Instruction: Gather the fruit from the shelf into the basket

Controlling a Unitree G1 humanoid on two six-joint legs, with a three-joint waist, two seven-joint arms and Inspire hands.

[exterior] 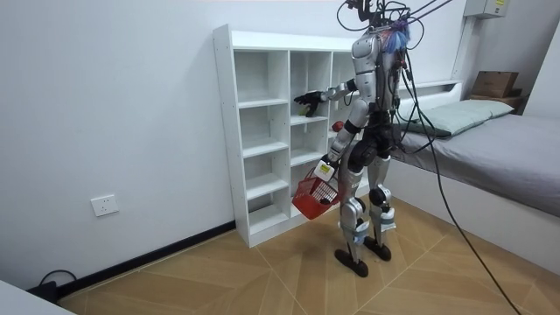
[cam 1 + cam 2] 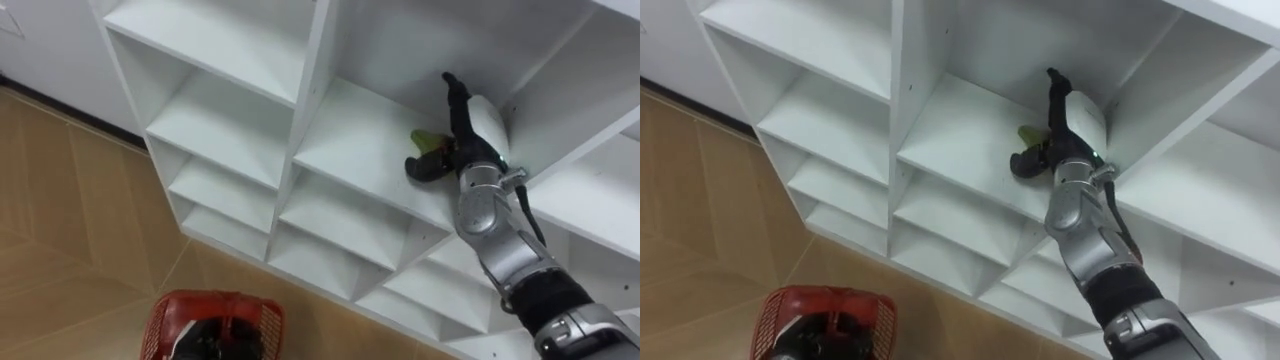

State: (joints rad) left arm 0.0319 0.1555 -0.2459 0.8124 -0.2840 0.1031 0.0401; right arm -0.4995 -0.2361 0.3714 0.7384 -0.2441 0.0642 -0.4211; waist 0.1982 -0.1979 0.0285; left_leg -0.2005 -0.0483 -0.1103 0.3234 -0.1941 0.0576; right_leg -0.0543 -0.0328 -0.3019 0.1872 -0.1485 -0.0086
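Fingers of my right hand [image 2: 470, 125] spread beside the green fruit [image 2: 425, 138] in the closet [image 2: 220, 130], nothing gripped yet, while my left hand [image 1: 325, 168] clasps the red basket [image 2: 170, 312]

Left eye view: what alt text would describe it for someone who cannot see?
The robot's open right hand reaches into a cubby of the white shelf unit at a small yellow-green fruit. A red plastic basket shows at the bottom edge.

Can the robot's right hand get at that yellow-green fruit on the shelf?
Probably yes: the right hand is inside the open-fronted shelf compartment, right beside the yellow-green fruit, with nothing between them. The left hand carries the red basket.
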